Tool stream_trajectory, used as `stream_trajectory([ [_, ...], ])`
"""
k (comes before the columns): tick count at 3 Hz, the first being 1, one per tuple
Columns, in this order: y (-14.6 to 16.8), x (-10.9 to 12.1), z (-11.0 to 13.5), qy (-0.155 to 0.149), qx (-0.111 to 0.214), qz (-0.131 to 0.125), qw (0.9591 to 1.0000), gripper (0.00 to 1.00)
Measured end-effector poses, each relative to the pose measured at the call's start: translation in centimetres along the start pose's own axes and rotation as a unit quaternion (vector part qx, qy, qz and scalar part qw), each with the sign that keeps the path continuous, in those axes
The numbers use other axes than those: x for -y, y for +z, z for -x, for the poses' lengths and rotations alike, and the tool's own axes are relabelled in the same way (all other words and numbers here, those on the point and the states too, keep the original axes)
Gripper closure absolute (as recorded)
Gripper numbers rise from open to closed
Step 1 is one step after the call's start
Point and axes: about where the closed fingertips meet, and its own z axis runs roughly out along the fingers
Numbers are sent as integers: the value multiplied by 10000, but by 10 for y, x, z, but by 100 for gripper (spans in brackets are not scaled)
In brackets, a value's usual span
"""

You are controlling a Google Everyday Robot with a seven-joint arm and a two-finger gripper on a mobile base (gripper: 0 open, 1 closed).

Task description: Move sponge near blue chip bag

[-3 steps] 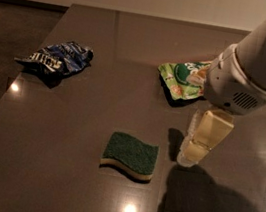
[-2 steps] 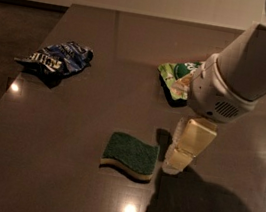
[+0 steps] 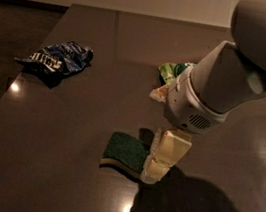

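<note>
Currently the tool [image 3: 159, 165] sits at the edge of the sponge [image 3: 124, 150]; it is fully open. We centre it before gripping.

The end effector [image 3: 152, 174] stands just right of the sponge [image 3: 124, 151]; the blue chip bag [image 3: 54, 59] lies well apart, behind-left.

We see the sponge [image 3: 124, 151] lying flat on the dark table [image 3: 50, 175], green side up. The gripper [image 3: 153, 172] points down at the sponge's 3 o'clock edge, still well above it. The blue chip bag [image 3: 57, 60] lies crumpled and well apart, at the sponge's 10 o'clock. At its 1 o'clock, a green snack bag [image 3: 170, 71] sits partly hidden behind the arm [image 3: 216, 91].
</note>
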Motion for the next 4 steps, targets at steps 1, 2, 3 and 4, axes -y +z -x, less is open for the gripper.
stream_trajectory([
  [1,19,-2,10,-81,67,11,9999,0],
  [2,35,-3,13,-115,47,52,9999,0],
  [3,48,-5,8,-109,-57,87,9999,0],
  [4,57,-7,3,-87,-177,81,9998,14],
])
